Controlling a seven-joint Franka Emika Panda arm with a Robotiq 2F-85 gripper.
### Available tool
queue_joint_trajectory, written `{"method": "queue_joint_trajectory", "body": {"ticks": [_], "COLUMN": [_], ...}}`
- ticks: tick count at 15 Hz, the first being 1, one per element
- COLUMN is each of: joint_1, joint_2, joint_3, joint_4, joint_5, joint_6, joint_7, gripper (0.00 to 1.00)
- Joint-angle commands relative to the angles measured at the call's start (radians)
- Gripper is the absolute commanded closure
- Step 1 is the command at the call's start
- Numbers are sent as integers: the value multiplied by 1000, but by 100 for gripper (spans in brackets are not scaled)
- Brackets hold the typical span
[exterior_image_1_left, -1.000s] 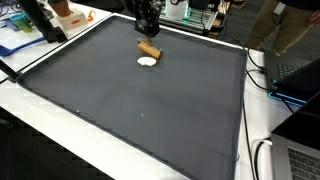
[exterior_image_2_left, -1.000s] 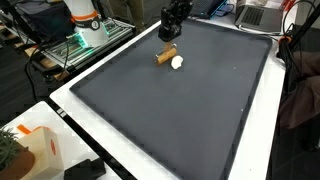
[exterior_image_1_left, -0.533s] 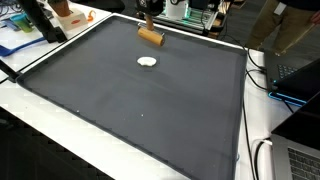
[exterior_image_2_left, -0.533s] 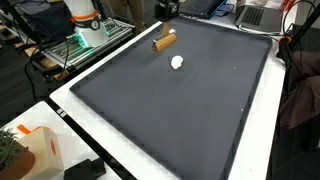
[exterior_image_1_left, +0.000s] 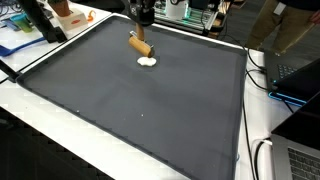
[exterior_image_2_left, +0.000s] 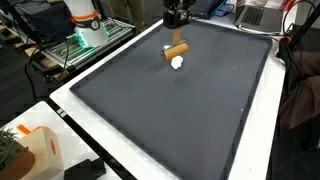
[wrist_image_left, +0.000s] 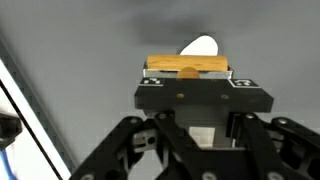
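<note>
A short tan wooden cylinder (exterior_image_1_left: 140, 45) hangs just above the dark grey mat (exterior_image_1_left: 140, 110), and my gripper (exterior_image_1_left: 141, 30) is shut on it from above. In an exterior view the cylinder (exterior_image_2_left: 176, 50) sits level under the gripper (exterior_image_2_left: 177, 36). A small white round object (exterior_image_1_left: 148, 62) lies on the mat right below and beside the cylinder, also seen as the white object (exterior_image_2_left: 177, 62). In the wrist view the cylinder (wrist_image_left: 187, 67) lies crosswise at the gripper (wrist_image_left: 187, 74), with the white object (wrist_image_left: 200, 46) showing beyond it. The fingertips are hidden behind the gripper's body.
The mat fills a white-edged table (exterior_image_1_left: 60, 120). Beyond the far edge stand boxes and equipment (exterior_image_1_left: 200, 12). A black stand (exterior_image_1_left: 40, 20) and an orange item (exterior_image_1_left: 66, 12) sit at one corner. Cables and a laptop (exterior_image_1_left: 295, 75) lie to the side.
The gripper lifted the wooden cylinder off the mat from beside the white object, carried it up and away, and has now brought it back toward the white object.
</note>
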Motion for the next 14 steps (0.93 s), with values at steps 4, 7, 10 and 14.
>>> {"method": "queue_joint_trajectory", "body": {"ticks": [4,7,10,14], "joint_1": [15,21,19,12], "joint_2": [69,90,110,156], "joint_3": [1,5,2,-15], "joint_4": [15,21,29,44], "joint_5": [-17,37,61,45], "joint_6": [3,-4,16,65], "joint_7": [90,35,3,-7], "gripper": [77,77,77,77]}}
